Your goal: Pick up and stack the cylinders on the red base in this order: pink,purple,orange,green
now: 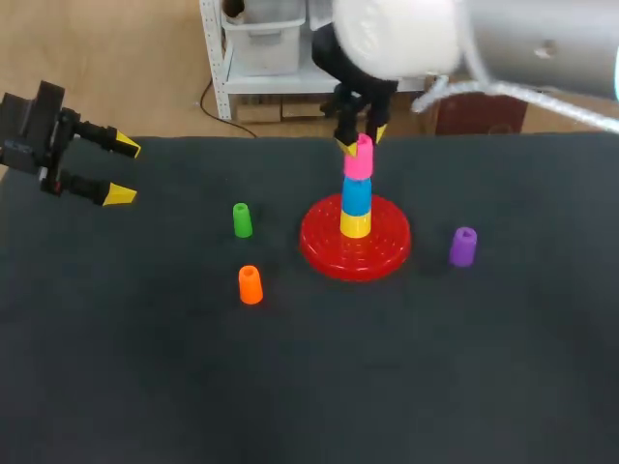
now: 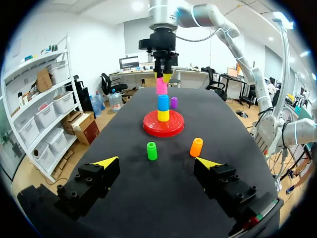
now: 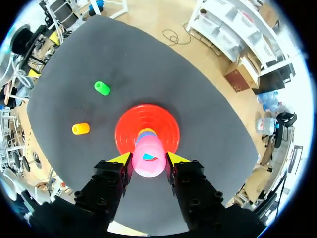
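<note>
**Pink cylinder gripped at the top of the stack; wide open desk in front**

The dark desk [image 1: 290,387] has most of its bare room along the front, below the orange cylinder [image 1: 250,285], and across its right side beyond the purple cylinder [image 1: 463,246]. The desk's rear edge runs just behind the red base [image 1: 319,253], so there is little room there. The left arm [image 1: 39,135] hangs over the desk's left rear corner, well apart from everything. The left jaws stand wide open with nothing between them, pointing across the desk toward the base.

The green cylinder [image 1: 242,220] stands upright to the left of the base, near it but not touching. The orange one stands just in front of the green one, with a gap between them. The purple cylinder stands apart to the right of the base.

On the base a yellow cylinder [image 1: 355,224] sits lowest, with a blue cylinder [image 1: 356,196] on top of it. The right arm [image 1: 522,43] comes in from the right rear and reaches down over the stack. The right jaws are closed on the pink cylinder [image 1: 359,159]. In the right wrist view the yellow tips [image 3: 121,158] press its sides from both sides. The pink cylinder sits directly above the blue one, at or against its top. Whether it rests fully on the blue one cannot be told.
</note>
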